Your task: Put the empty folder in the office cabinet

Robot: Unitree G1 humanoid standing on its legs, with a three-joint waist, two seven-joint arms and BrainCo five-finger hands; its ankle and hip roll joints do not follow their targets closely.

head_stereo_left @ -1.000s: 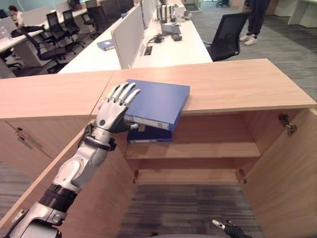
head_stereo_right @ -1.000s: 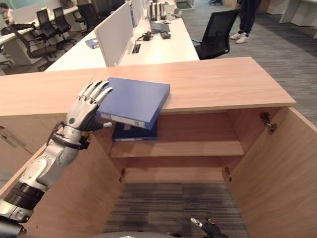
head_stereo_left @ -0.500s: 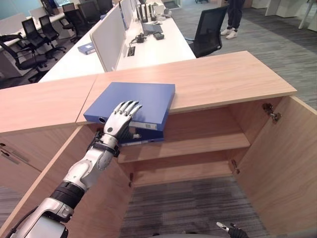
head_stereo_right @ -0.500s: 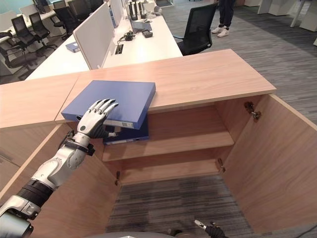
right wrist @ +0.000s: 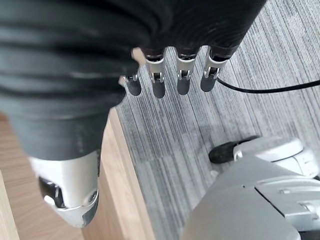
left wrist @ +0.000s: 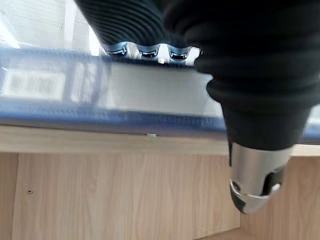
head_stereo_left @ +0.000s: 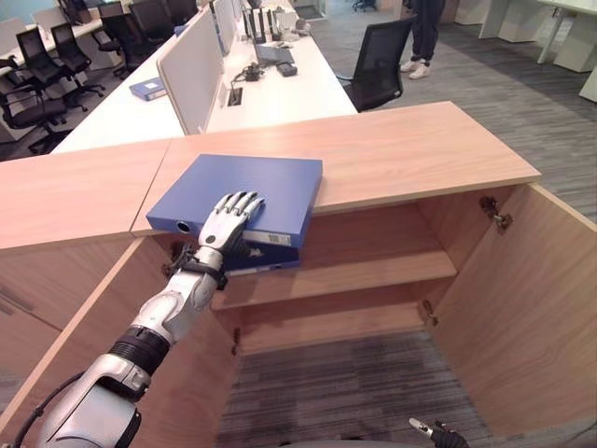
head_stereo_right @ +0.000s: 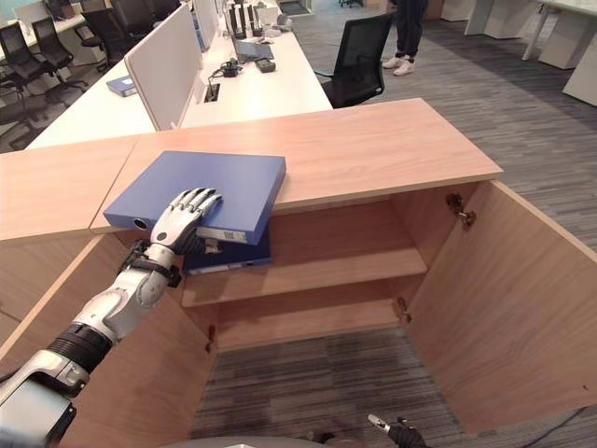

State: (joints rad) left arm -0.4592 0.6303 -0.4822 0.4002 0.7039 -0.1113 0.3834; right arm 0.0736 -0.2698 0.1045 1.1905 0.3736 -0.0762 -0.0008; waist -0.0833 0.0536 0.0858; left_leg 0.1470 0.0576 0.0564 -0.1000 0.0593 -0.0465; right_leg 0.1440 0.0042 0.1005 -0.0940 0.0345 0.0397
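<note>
Since a second ago our left hand [head_stereo_left: 229, 217] has slid down the blue folder [head_stereo_left: 244, 191] — fingers over it, thumb under its edge — on the cabinet top [head_stereo_left: 420, 154]; next, lift it off the top.

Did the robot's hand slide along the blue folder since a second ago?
Yes. The left hand has slid from the blue folder's left edge toward the middle of its front edge, where the folder overhangs the cabinet top.
</note>
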